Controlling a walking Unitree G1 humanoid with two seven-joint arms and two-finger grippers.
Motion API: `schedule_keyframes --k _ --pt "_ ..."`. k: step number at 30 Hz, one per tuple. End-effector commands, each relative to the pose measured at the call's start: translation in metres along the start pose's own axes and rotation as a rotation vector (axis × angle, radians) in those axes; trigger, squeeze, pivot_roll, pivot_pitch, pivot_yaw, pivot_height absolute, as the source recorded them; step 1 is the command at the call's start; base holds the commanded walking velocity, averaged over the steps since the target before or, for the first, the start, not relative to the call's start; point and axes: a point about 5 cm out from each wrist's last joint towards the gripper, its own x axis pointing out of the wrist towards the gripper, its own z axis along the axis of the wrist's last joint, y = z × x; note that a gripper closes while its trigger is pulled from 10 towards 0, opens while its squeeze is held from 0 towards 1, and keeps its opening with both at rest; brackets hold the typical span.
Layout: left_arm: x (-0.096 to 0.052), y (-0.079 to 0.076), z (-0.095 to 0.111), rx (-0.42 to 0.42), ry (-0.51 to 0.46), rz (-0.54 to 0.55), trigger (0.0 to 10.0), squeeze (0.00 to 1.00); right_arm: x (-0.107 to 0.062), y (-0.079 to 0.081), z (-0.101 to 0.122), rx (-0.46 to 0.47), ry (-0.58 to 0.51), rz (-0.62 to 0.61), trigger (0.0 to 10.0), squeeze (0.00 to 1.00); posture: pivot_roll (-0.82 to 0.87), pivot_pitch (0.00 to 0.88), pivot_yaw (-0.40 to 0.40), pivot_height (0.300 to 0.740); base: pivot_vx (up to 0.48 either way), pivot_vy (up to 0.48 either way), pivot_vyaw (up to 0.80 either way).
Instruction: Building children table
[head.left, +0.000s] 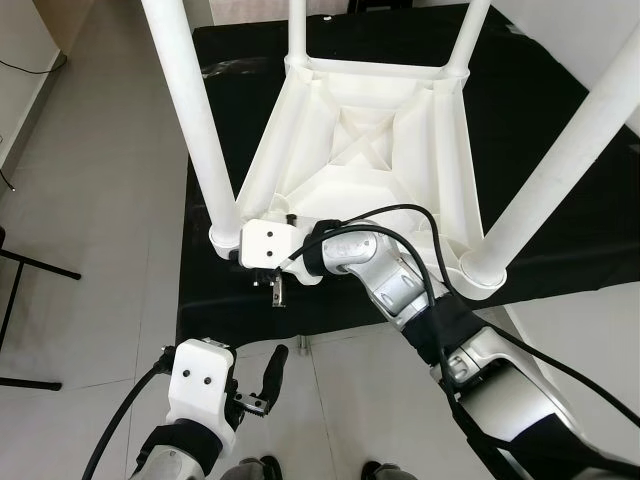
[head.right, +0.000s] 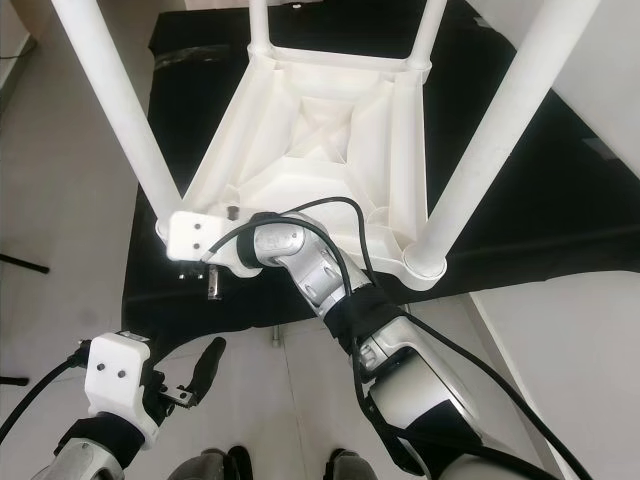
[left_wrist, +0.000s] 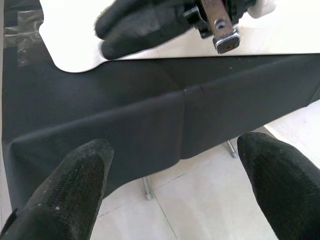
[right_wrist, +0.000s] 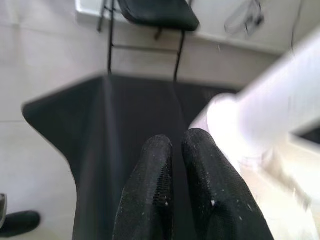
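We see a white plastic children's table lying upside down on a black cloth-covered table, its four legs pointing up. Our right gripper reaches across to the near left corner of the white table, beside the near left leg; its fingers are pressed together, holding nothing. Our left gripper hangs low above the tiled floor, near the cloth's edge, fingers spread apart.

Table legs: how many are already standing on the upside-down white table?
4: near-left leg by the right pincer, near-right leg, far-left leg, far-right leg. None appears hidden.
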Motion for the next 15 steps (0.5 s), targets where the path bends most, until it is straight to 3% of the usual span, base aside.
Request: schedule_keyframes --k 1,2,3,4,11,12,15 --pt "-0.002 0.000 -0.001 0.002 0.015 -0.003 10.0 0.00 -0.002 -0.007 0.007 0.046 -0.045 -0.022 10.0 0.00 0.01 0.241 -0.001 0.740 0.000 0.000 0.00" --pt "-0.002 0.000 -0.001 0.002 0.015 -0.003 10.0 0.00 -0.002 -0.007 0.007 0.046 -0.045 -0.022 10.0 0.00 0.01 0.241 -0.001 0.740 0.000 0.000 0.00" --pt "-0.002 0.000 -0.001 0.002 0.015 -0.002 10.0 0.00 -0.007 -0.016 0.011 0.101 -0.084 -0.044 10.0 0.87 0.01 0.239 0.001 0.740 0.000 0.000 0.00" --pt "-0.002 0.000 -0.001 0.001 0.015 -0.002 10.0 0.00 -0.014 -0.026 0.014 0.163 -0.121 -0.074 10.0 1.00 0.01 0.238 0.002 0.740 0.000 0.000 0.00" --pt "-0.002 0.000 -0.001 0.001 0.015 -0.004 10.0 0.00 -0.017 -0.029 0.011 0.134 -0.068 -0.069 10.0 0.99 0.00 0.237 0.003 0.740 0.000 0.000 0.00" --pt "-0.002 0.000 -0.001 0.001 0.016 -0.005 10.0 0.00 -0.017 -0.027 0.007 0.126 -0.027 -0.036 10.0 0.00 0.01 0.236 0.002 0.740 0.000 0.000 0.00" --pt "-0.002 0.000 -0.002 0.001 0.016 -0.004 10.0 0.00 -0.016 -0.020 -0.001 0.135 0.052 0.050 10.0 0.00 0.01 0.237 0.001 0.740 0.000 0.000 0.00"
